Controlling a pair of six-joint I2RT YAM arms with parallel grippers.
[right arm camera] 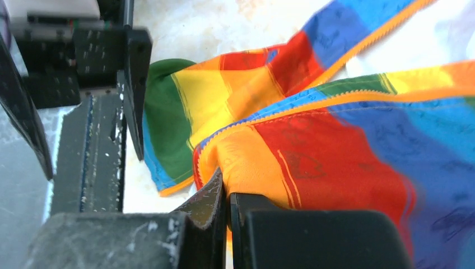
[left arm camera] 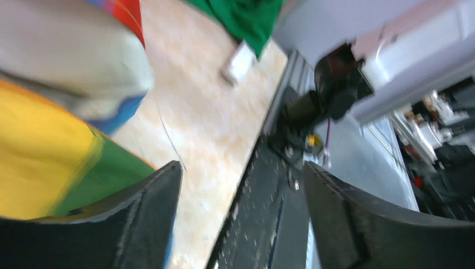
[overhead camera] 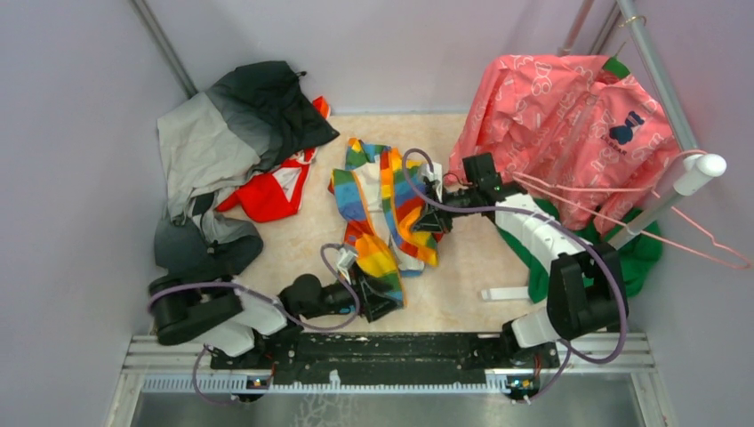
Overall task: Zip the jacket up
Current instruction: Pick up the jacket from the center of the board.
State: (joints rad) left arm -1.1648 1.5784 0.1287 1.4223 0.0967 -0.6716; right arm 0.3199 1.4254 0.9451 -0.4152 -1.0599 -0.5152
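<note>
Jacket (overhead camera: 384, 209) lies crumpled and open mid-table (overhead camera: 462, 298). Rainbow stripes face up, pale lining shows, and the orange-edged fronts run toward the near edge.

Right gripper (right arm camera: 227, 190): fingers pressed together on the jacket's orange-trimmed edge. We see a sliver of orange between them, and red and blue fabric drapes across the right-hand finger. From above, this arm reaches in from the right, onto the jacket's right side.

Left gripper (left arm camera: 241, 224): fingers spread wide, with the table top and its edge visible through the gap. Yellow and green jacket cloth sits beside one finger (left arm camera: 148, 218). That view is smeared, so we cannot tell whether cloth and finger touch. From above, this gripper is at the jacket's near end.

Surroundings:
- Grey-and-black coat (overhead camera: 236, 133) heaped far left, partly over a red garment (overhead camera: 271, 196) that lies just beside the jacket's left side.
- Pink garment (overhead camera: 569, 116) draped far right by a white rail (overhead camera: 689, 178), its lower edge right behind the right wrist.
- Thin pink hanger (overhead camera: 711, 245) juts out rightward, its wires running just above the right forearm.
- Green cloth (overhead camera: 645, 253) under the pink garment, behind the right elbow.
- White strip (overhead camera: 504, 293) lies flat on the table, touching the green cloth.
</note>
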